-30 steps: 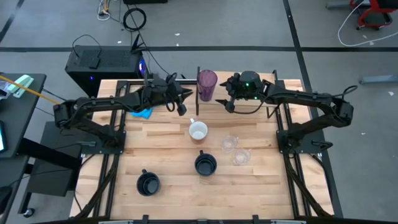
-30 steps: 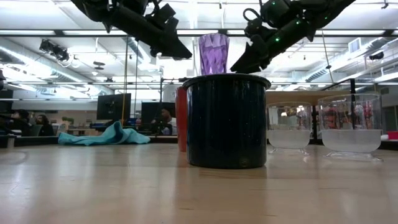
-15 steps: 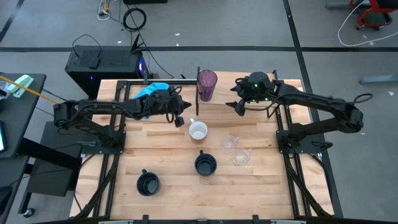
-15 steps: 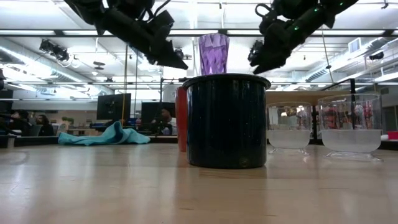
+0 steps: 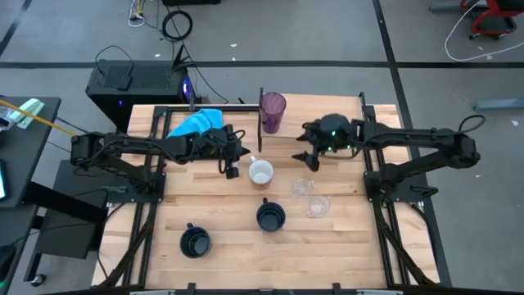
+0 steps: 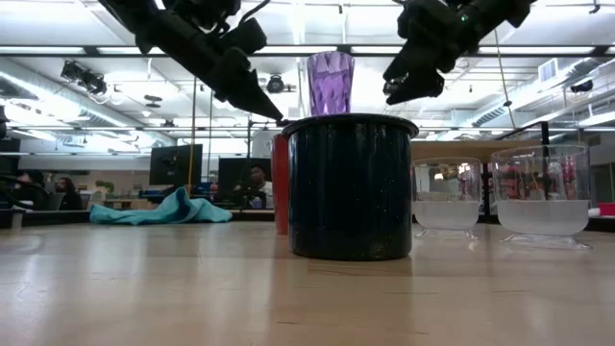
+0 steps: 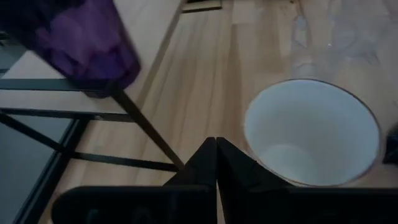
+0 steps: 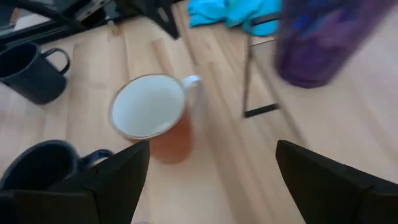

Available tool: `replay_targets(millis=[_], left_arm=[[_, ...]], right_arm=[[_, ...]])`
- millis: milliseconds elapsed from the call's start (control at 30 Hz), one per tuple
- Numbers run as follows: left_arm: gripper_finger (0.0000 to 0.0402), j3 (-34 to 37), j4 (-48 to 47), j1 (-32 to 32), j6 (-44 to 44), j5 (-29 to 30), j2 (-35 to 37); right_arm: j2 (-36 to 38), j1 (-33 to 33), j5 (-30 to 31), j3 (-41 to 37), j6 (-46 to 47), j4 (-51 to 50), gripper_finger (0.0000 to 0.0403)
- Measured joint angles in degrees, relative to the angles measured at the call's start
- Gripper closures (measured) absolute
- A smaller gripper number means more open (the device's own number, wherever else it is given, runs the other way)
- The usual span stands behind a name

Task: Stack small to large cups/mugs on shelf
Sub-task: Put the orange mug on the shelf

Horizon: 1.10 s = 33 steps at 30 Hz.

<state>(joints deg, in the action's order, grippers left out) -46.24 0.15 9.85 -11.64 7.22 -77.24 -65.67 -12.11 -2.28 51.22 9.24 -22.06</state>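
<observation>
Two grippers flank your orange mug (image 5: 261, 173) from above: the left gripper (image 5: 232, 170) clenched shut and empty just beside it, the right gripper (image 5: 306, 157) spread wide, with the purple tumbler (image 5: 273, 111) upright on the shelf (image 5: 327, 106). At table height you see a black mug (image 6: 351, 186) in front, both grippers above it. Your left wrist shows fingertips (image 7: 216, 163) pressed together by the mug's white inside; your right wrist shows fingers (image 8: 121, 173) apart, holding nothing.

Both arms are dark, almost black, built of slim jointed links with thin black cables looping alongside them. The right arm (image 5: 409, 139) shows a small green light at its wrist. The left arm (image 5: 139, 147) ends in tapered black fingers (image 7: 214, 165) with flat, matte faces.
</observation>
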Motion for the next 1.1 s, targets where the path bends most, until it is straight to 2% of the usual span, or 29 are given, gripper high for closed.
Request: replay_targets(millis=[300, 600, 900, 1100], left_arm=[[0.0381, 4.9, 0.9, -1.1, -0.3, 0.0, 2.4], [0.0395, 7.5, -0.1, -1.1, 2.0, 0.0, 6.1], [0.0364, 7.5, -5.6, -3.1, 5.2, -1.5, 9.4], [0.0368, 7.4, -7.9, -5.6, 5.5, -1.5, 9.6]], right_arm=[[-3.0, 10.0, 9.9, 0.0, 6.2, 3.3, 0.0071], [-5.8, 12.3, 9.7, -0.1, 4.7, 8.5, 0.0082], [-7.7, 15.0, 9.1, 0.0, 3.8, 11.1, 0.0082], [-9.9, 16.8, 10.2, 0.4, 2.7, 12.8, 0.0083]])
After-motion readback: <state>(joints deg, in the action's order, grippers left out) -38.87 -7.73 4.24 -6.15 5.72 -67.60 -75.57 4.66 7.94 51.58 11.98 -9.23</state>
